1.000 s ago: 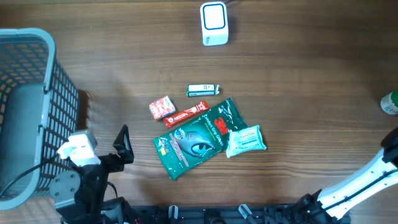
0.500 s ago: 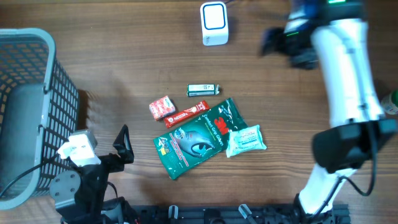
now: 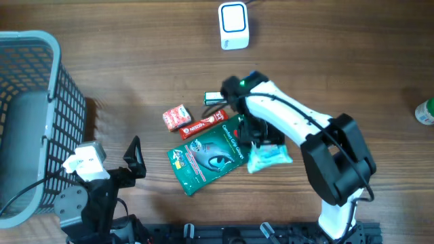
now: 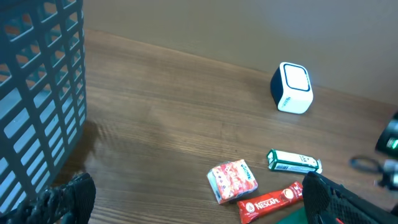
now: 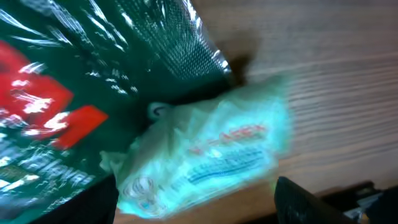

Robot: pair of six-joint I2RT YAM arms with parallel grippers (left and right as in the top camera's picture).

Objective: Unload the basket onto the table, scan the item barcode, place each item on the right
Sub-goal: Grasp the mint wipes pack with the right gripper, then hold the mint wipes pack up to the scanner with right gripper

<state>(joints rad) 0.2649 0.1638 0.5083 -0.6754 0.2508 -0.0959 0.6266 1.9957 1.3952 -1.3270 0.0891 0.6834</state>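
right claw [image 3: 258, 137] above tissue pack [image 3: 274, 156] | basket [image 3: 41, 42] at left edge

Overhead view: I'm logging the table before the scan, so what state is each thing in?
scanner: upright, untouched
basket: upright
green pouch: lying flat
tissue pack: lying against the green pouch
Nescafe stick: lying flat
red box: lying flat
green-white box: lying flat
left hand: open, empty
right hand: low over the tissue pack, grip unclear

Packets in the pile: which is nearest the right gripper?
The pale mint packet at the green pouch's right edge, filling the right wrist view; the red stick and red box lie farther left.
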